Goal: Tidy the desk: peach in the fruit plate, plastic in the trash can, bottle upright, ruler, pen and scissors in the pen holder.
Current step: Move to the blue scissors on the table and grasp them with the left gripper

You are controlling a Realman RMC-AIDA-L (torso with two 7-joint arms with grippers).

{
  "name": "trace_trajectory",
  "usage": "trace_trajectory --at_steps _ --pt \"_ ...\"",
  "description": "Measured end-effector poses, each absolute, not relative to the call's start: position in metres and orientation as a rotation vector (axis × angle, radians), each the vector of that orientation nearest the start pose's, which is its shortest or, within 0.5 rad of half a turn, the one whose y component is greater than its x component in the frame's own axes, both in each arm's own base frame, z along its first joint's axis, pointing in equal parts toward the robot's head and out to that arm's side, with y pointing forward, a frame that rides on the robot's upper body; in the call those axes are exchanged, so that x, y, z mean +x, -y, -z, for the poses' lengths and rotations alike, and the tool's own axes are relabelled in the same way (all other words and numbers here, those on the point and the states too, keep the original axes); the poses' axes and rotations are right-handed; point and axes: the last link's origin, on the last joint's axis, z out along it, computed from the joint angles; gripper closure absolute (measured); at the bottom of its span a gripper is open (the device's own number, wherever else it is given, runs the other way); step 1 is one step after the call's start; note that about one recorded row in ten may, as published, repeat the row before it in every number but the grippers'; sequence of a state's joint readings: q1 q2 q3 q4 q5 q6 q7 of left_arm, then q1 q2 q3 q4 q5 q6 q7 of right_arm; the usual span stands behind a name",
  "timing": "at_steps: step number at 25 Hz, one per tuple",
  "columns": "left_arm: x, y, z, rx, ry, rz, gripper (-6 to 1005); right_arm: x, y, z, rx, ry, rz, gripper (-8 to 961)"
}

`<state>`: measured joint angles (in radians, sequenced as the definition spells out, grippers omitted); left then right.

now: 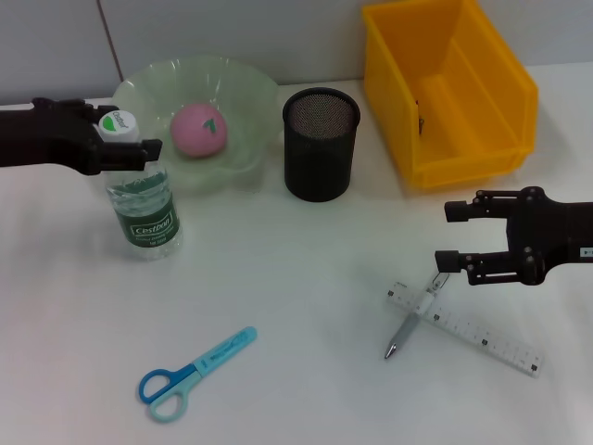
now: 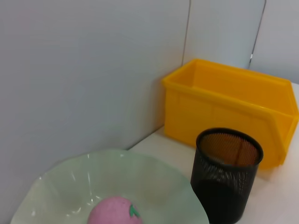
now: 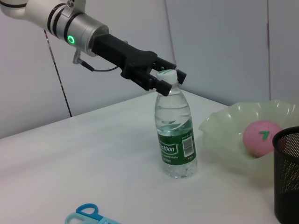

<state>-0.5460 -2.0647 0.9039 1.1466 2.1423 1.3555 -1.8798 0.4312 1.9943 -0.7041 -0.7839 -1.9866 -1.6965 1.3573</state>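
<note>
The clear bottle point(image 1: 141, 199) stands upright on the table, and my left gripper point(image 1: 125, 132) is shut on its neck just under the white cap; the right wrist view shows the same gripper point(image 3: 169, 79) on the bottle point(image 3: 175, 140). The pink peach point(image 1: 199, 128) lies in the pale green fruit plate point(image 1: 236, 88). My right gripper point(image 1: 451, 235) hangs open just above the upper end of the pen point(image 1: 410, 323), which lies across the clear ruler point(image 1: 482, 338). Blue scissors point(image 1: 195, 371) lie near the front left. The plastic is out of view.
The black mesh pen holder point(image 1: 320, 144) stands right of the plate, with nothing showing inside it. A yellow bin point(image 1: 482, 74) sits at the back right. Bare white tabletop lies between the bottle, the scissors and the ruler.
</note>
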Motion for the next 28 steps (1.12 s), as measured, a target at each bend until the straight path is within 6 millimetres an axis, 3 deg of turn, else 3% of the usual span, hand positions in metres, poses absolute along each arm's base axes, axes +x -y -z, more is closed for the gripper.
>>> trace_trajectory --at_steps 4,7,8,9,15,18,21,28 --pt "-0.200 -0.389 -0.070 -2.528 0.578 0.410 178 0.287 -0.309 -0.051 -2.756 -0.498 -0.607 207" --pt "-0.180 -0.385 -0.079 -2.546 0.515 0.543 178 0.287 -0.308 -0.051 -2.756 -0.501 -0.607 207" --pt "-0.162 -0.379 -0.082 -2.592 0.446 0.630 178 0.287 -0.308 -0.051 -2.755 -0.503 -0.608 207" --pt "-0.162 -0.379 -0.082 -2.592 0.446 0.630 178 0.287 -0.308 -0.051 -2.755 -0.503 -0.608 207" --pt "-0.114 -0.357 -0.058 -2.804 0.234 0.704 177 0.288 -0.308 -0.052 -2.751 -0.517 -0.610 208" --pt "-0.105 -0.349 -0.035 -2.895 0.174 0.663 177 0.288 -0.308 -0.053 -2.750 -0.521 -0.608 208" --pt "-0.106 -0.346 -0.025 -2.926 0.163 0.655 177 0.289 -0.308 -0.053 -2.749 -0.524 -0.608 208" --pt "-0.126 -0.340 0.005 -2.969 0.223 0.759 178 0.289 -0.308 -0.057 -2.746 -0.557 -0.600 208"
